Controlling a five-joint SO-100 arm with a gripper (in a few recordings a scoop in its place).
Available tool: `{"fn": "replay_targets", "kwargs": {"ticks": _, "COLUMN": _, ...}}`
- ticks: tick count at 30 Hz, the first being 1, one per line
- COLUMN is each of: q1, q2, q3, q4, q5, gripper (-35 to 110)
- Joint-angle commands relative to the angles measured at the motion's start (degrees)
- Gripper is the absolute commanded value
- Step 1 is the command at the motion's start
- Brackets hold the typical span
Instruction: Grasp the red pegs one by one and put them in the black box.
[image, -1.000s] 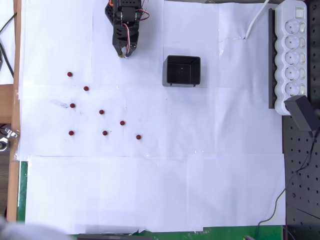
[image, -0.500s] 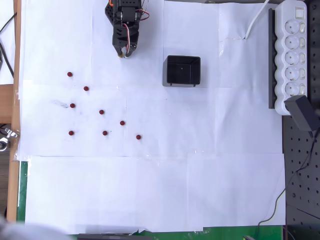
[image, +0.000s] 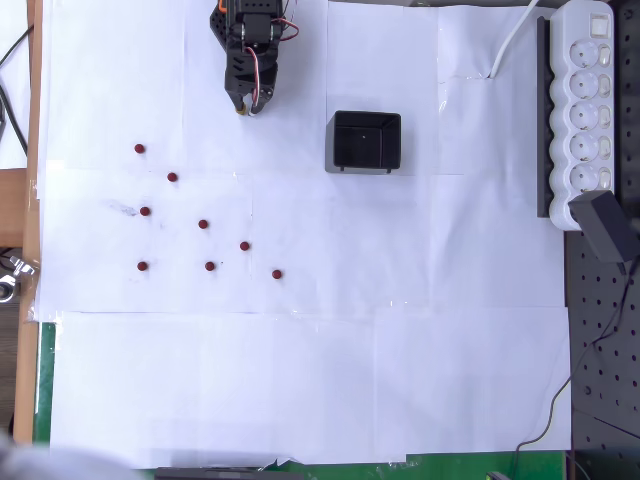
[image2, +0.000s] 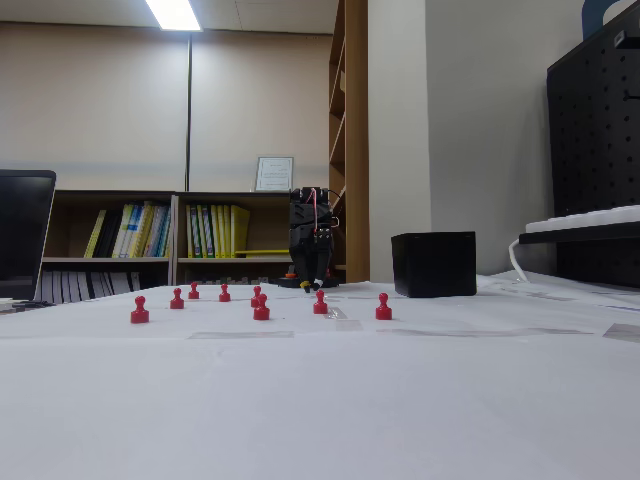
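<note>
Overhead view: the gripper (image: 246, 107) sits at the upper centre-left of the frame, pointing down the picture, its fingers narrowly together with nothing between them. Eight pegs (image: 203, 224) lie scattered on white paper (image: 300, 380) at centre-left, well apart from the gripper. The box (image: 364, 141) stands right of the gripper, open and with nothing visible inside. A power strip (image: 585, 105) runs along the upper right edge.

Fixed view: the pegs (image2: 260, 308) stand upright in a loose row across the middle-left. The arm (image2: 311, 240) rises behind them, and whether its fingers are parted cannot be told here. The box (image2: 434, 264) stands right of the arm, beyond the pegs. Bookshelves (image2: 150, 235) fill the left background.
</note>
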Motion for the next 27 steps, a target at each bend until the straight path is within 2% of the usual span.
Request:
{"fn": "replay_targets", "kwargs": {"ticks": 1, "q1": 0.1, "q2": -0.8, "q3": -0.7, "q4": 1.0, "q5": -0.4, "gripper": 0}}
{"fn": "replay_targets", "kwargs": {"ticks": 6, "q1": 0.0, "q2": -0.8, "q3": -0.7, "q4": 1.0, "q5": -0.8, "gripper": 0}}
{"fn": "replay_targets", "kwargs": {"ticks": 8, "q1": -2.9, "q2": -0.8, "q3": -0.7, "q4": 0.2, "q5": -9.4, "gripper": 0}}
{"fn": "replay_targets", "kwargs": {"ticks": 24, "q1": -2.2, "q2": -0.8, "q3": -0.7, "q4": 0.1, "q5": -9.4, "gripper": 0}}
{"fn": "replay_targets", "kwargs": {"ticks": 26, "q1": -0.4, "q2": 1.5, "q3": -0.7, "q4": -1.4, "q5": -4.4, "gripper": 0}}
{"fn": "replay_targets", "kwargs": {"ticks": 27, "q1": 1.1, "q2": 4.9, "q3": -0.7, "q4": -4.1, "q5": 5.4, "gripper": 0}}
